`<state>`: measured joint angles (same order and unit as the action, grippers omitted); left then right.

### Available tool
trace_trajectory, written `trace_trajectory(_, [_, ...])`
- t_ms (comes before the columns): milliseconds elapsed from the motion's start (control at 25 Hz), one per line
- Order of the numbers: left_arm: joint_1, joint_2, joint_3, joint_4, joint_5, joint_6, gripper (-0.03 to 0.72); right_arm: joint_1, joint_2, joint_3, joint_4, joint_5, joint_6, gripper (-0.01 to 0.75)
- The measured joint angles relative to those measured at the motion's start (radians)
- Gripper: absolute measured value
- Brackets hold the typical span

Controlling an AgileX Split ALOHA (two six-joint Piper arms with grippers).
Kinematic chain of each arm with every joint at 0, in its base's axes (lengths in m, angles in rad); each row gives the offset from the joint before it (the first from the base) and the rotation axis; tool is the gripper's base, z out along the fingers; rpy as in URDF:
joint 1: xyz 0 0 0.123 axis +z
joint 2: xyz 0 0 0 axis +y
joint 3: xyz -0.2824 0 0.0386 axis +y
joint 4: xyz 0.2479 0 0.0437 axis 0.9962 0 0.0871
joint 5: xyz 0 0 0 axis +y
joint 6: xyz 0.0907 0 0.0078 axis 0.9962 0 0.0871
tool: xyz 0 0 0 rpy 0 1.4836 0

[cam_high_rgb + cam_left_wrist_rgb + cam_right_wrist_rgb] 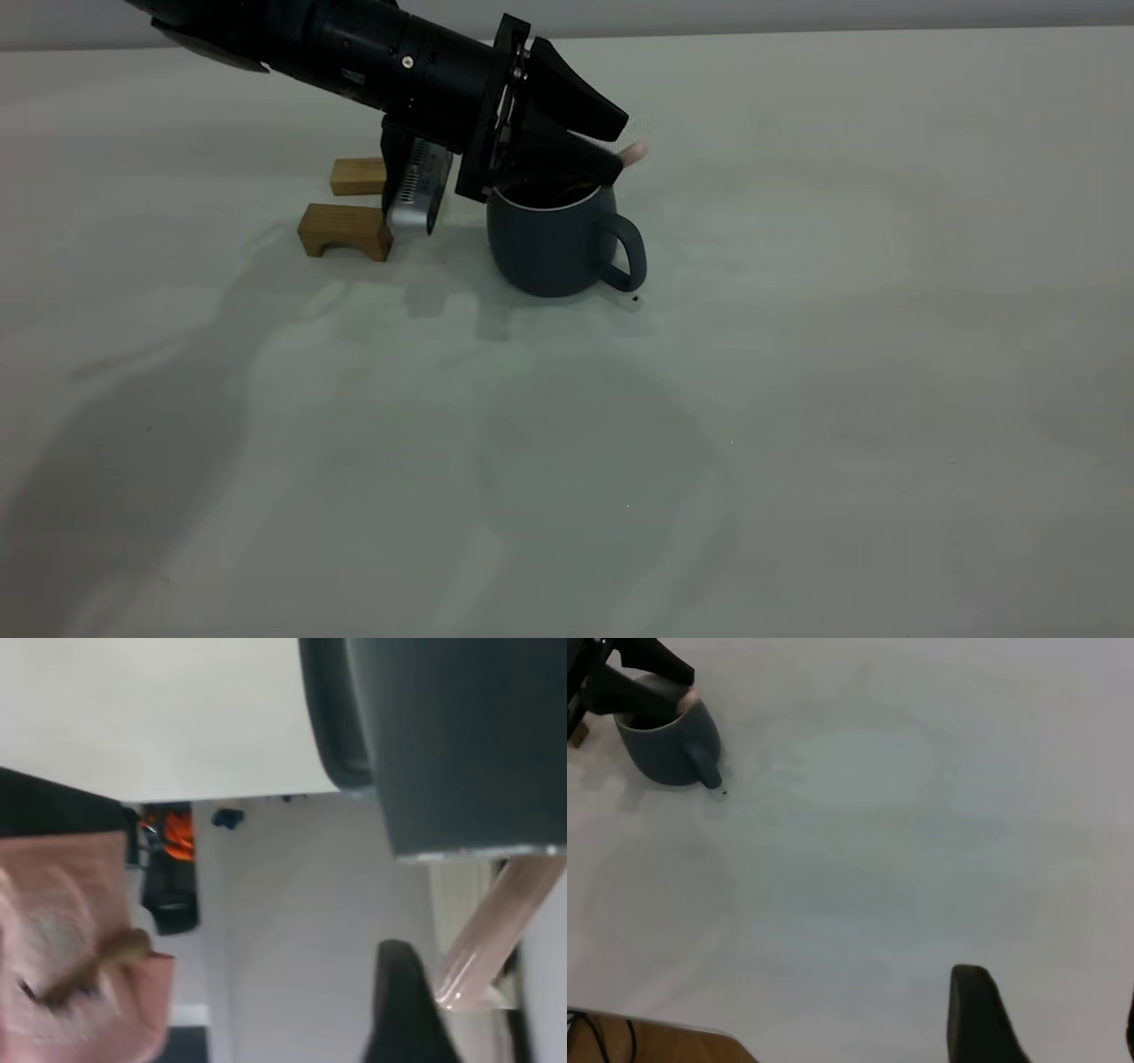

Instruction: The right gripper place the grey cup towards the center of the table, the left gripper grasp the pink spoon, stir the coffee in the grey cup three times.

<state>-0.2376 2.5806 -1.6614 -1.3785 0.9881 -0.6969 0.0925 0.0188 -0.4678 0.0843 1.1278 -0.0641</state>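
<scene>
The grey cup (554,244) stands upright near the table's (797,399) middle, with its handle toward the right. My left gripper (620,142) hovers right over the cup's mouth, open by the pink spoon (634,155). Only the spoon's pink end pokes out past the fingertips; its bowl is hidden inside the cup. A dark strip of coffee (554,193) shows under the white rim. In the left wrist view the pink spoon (496,921) sticks out of the cup (461,735). My right gripper (1050,1019) is open over bare table, far from the cup (669,744).
Two small wooden blocks (359,175) (345,230) sit left of the cup, just behind the left arm's silver module (416,195). A tiny dark speck (634,299) lies by the cup's handle. The table's right half and front are bare.
</scene>
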Motion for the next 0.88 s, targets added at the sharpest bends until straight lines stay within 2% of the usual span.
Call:
trace_trajectory(80, [0.000,-0.035,0.000,0.071,0.005,0.021,0.603,0.000,0.000,0.000,0.000,0.000,0.000,0.438])
trace_trajectory(200, [0.000,-0.118,0.000,0.204,0.025,0.049,0.608,0.000,0.000,0.000,0.000,0.000,0.000,0.438])
trace_trajectory(440, [0.000,-0.307,0.000,0.565,0.173,0.103,0.497,0.000,0.000,0.000,0.000,0.000,0.000,0.438])
trace_trajectory(640, [-0.003,-0.486,0.000,0.831,0.179,0.109,0.412,0.000,0.000,0.000,0.000,0.000,0.000,0.438])
trace_trajectory(880, [-0.018,-0.709,0.001,1.124,0.179,0.117,0.372,0.000,0.000,0.000,0.000,0.000,0.000,0.438])
